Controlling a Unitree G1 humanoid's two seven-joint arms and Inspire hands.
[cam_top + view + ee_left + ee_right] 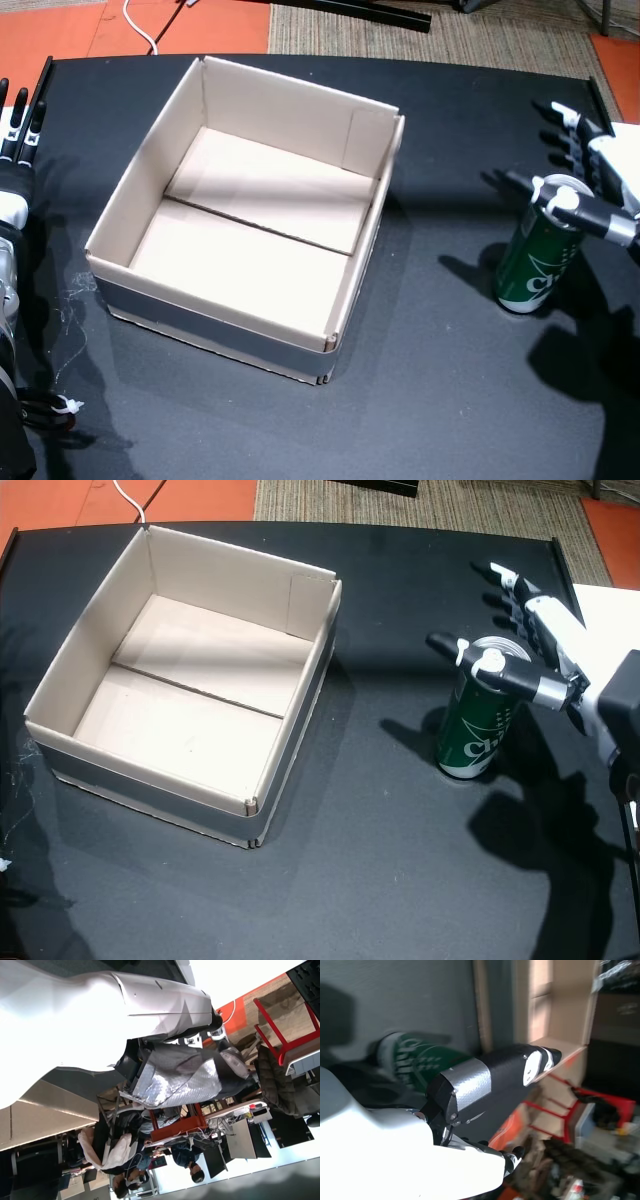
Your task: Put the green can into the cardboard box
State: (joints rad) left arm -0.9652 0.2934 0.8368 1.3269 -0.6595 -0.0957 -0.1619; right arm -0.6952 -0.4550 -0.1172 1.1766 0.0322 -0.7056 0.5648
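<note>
The green can (533,262) (476,730) stands upright on the black table, to the right of the open cardboard box (275,112) (150,772), which holds nothing. My right hand (592,172) (545,645) is open beside the can, its fingers spread straight behind it. The thumb (598,217) (515,677) lies across the can's top rim. In the right wrist view the can (417,1057) is blurred behind the thumb (495,1077). My left hand (18,135) rests open at the table's left edge, far from the can.
A white cable (140,25) lies on the orange floor beyond the table. Pale threads (75,290) sit on the table left of the box. The left wrist view shows my white arm shell (75,1015), a room and people (190,1160).
</note>
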